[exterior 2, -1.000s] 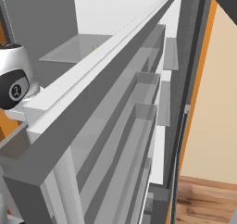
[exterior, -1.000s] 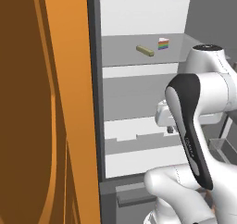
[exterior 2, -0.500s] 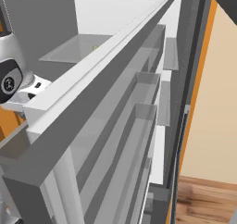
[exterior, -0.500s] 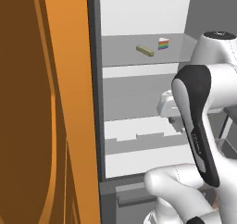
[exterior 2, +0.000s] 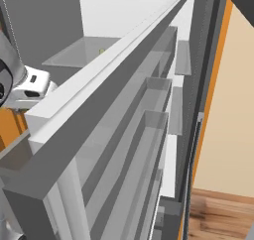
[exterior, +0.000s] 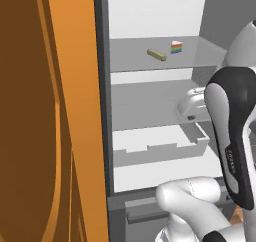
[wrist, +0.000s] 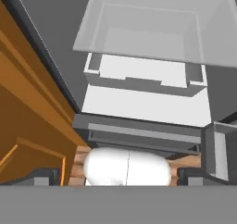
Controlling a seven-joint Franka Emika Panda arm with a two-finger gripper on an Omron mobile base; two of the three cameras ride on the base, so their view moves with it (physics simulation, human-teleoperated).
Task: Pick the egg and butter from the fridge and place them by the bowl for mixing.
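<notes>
Butter (exterior: 156,54) on upper fridge (exterior: 150,86) shelf, well above open jaws.

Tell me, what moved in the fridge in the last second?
The robot's arm swung right and nearer the left base camera, with the hand going along in front of the middle shelf. The gripper is open and holds nothing. The butter and cake slice stayed on the top shelf, and the white drawer tray and fridge door stayed put.
</notes>
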